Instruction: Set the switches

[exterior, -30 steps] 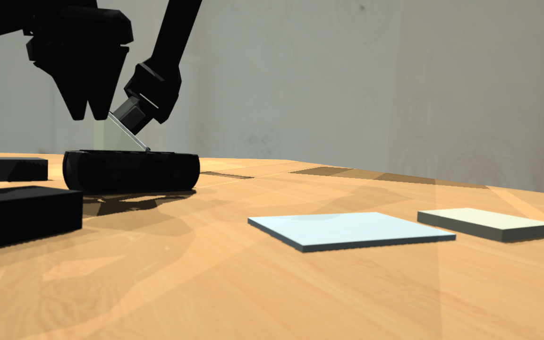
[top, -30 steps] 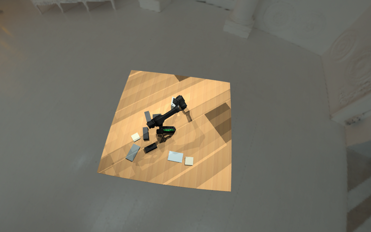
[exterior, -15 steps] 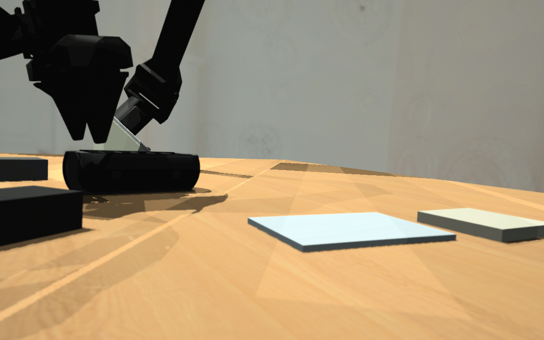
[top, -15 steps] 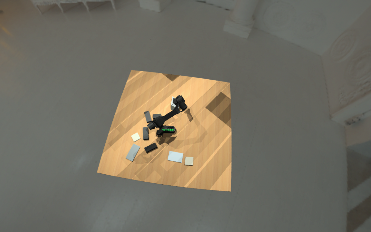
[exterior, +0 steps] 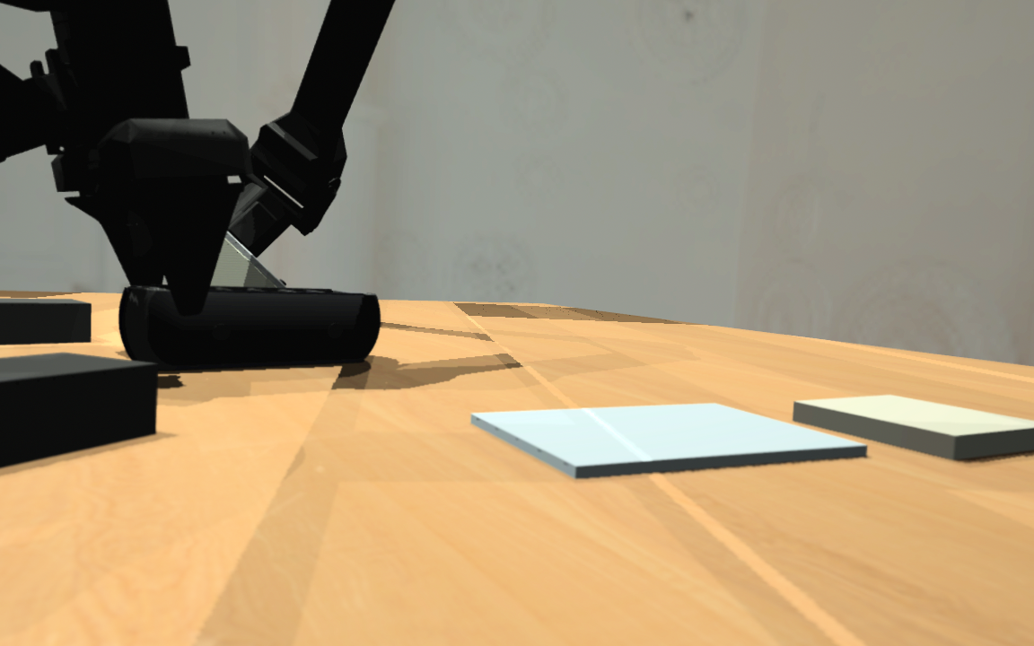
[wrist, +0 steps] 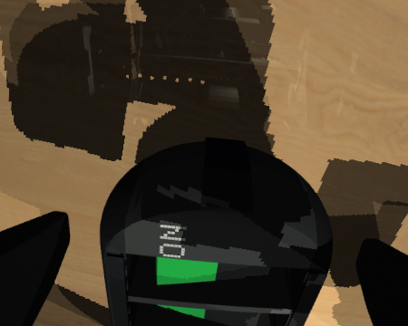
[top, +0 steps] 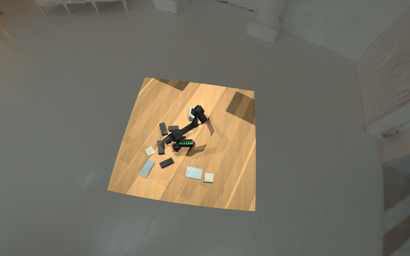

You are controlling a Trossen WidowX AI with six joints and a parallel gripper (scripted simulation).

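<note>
The gripper (top: pixel 180 145) (exterior: pixel 177 301) (wrist: pixel 217 242) had its jaws spread wide, fingers astride one end of the controller unit (top: pixel 186 145) (exterior: pixel 264 325) (wrist: pixel 218 226) on the bench (top: pixel 225 152) (exterior: pixel 424 545) (wrist: pixel 349 91) (nothing gripped), presumably to lift it for label-reading.

The unit (top: pixel 186 146) (exterior: pixel 264 325) (wrist: pixel 213 190) hides its own underside label (base down, after all); the wrist view's lower edge cuts off its switches, and the top view leaves their numbers too small to read.
</note>
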